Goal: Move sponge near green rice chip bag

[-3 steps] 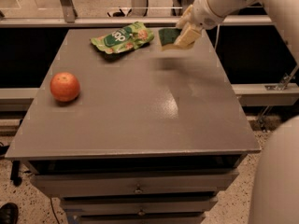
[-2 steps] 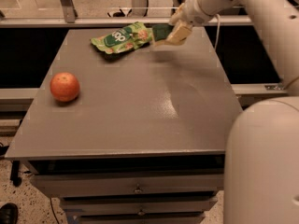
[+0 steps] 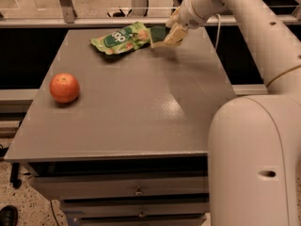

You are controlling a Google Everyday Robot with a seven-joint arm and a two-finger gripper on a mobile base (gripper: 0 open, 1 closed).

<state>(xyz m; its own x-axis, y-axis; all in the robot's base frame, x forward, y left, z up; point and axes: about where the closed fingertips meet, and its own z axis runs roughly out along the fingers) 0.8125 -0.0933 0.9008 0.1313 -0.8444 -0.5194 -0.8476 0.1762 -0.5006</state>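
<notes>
The green rice chip bag point(image 3: 121, 37) lies crumpled at the far middle of the grey table point(image 3: 127, 102). The sponge point(image 3: 158, 34), dark green on top with pale foam below, is right beside the bag's right end, touching or almost touching it. My gripper point(image 3: 168, 35) is shut on the sponge and holds it low over the table's far edge. The white arm reaches in from the upper right.
An orange fruit point(image 3: 64, 87) sits at the table's left side. My white arm and body point(image 3: 254, 145) fill the right foreground. Drawers point(image 3: 136, 192) are below the table front. A rail and glass wall stand behind the table.
My gripper has carried the sponge left, from just right of the bag to right against the bag's right end. The bag and the orange have not moved.
</notes>
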